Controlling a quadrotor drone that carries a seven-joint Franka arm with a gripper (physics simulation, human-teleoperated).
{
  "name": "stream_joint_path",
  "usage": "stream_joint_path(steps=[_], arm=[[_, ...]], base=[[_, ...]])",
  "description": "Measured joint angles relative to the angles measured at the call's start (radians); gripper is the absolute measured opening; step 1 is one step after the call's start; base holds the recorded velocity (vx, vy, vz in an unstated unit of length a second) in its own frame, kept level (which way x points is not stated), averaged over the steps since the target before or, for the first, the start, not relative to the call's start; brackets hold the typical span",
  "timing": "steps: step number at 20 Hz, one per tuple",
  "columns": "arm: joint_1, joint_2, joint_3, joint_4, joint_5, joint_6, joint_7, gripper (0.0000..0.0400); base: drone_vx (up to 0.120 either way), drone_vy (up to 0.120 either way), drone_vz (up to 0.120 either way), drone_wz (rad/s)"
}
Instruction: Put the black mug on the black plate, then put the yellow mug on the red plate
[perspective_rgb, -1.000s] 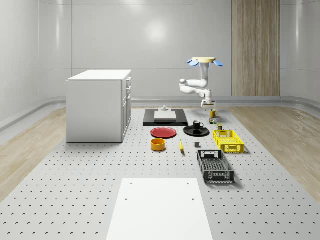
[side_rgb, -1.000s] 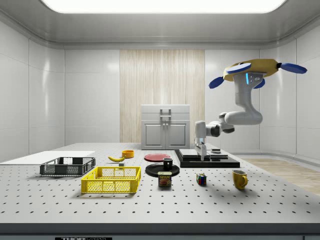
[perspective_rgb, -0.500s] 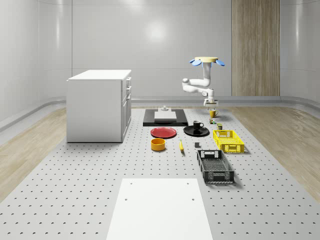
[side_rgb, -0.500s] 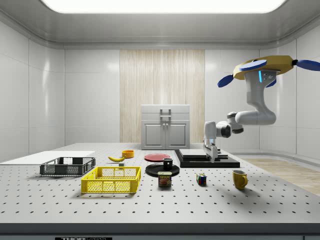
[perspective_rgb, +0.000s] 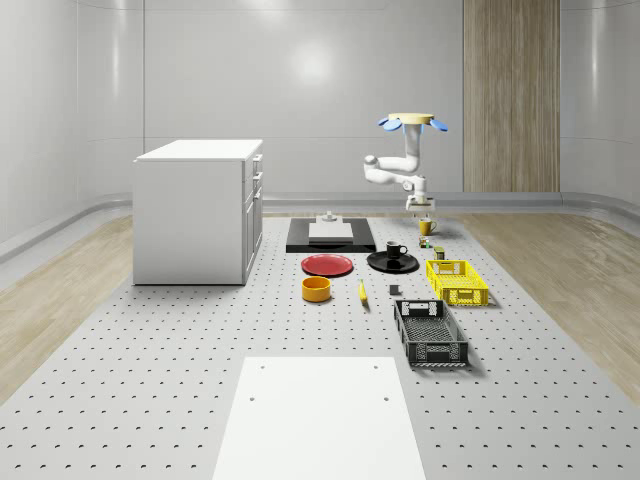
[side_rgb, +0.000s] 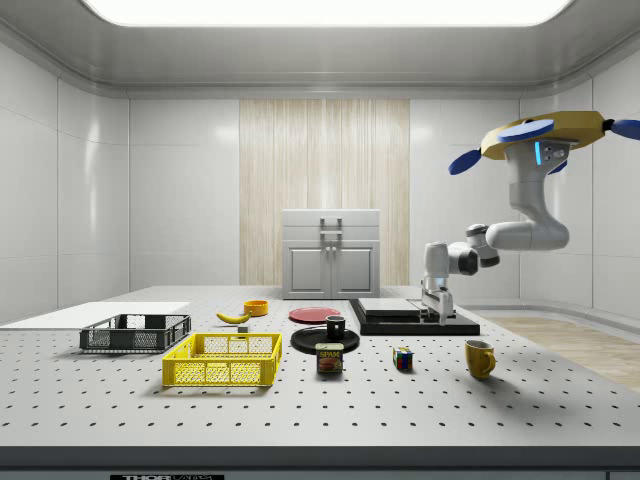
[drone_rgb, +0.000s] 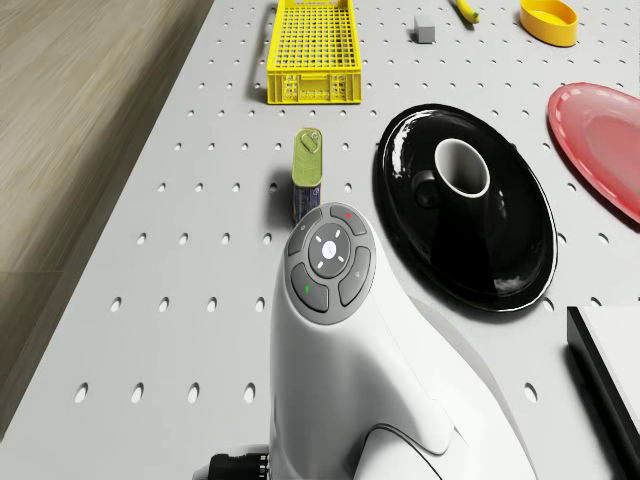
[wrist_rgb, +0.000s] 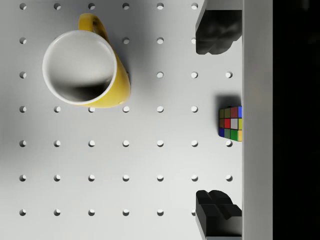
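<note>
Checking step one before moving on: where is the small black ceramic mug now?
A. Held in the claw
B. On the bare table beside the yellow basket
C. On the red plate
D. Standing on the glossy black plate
D: the small black ceramic mug stands upright on the glossy black plate.

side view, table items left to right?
Black crate → banana → red plate → tin can → puzzle cube → yellow mug. Drone hovers above the side view's right end, past the yellow mug.
</note>
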Motion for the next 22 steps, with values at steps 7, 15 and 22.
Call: stream_joint_path(steps=[7, 15, 22], arm=[[0.0, -0.001, 0.0, 0.0, 0.0, 0.001, 0.0, 0.04], [0.0, -0.001, 0.0, 0.0, 0.0, 0.001, 0.0, 0.04], [-0.003, -0.001, -0.012, 0.004, -0.011, 0.007, 0.0, 0.04]], base=[[-0.12, 0.034, 0.0, 0.0], [-0.12, 0.005, 0.0, 0.0], [-0.069, 0.0, 0.0, 0.0]])
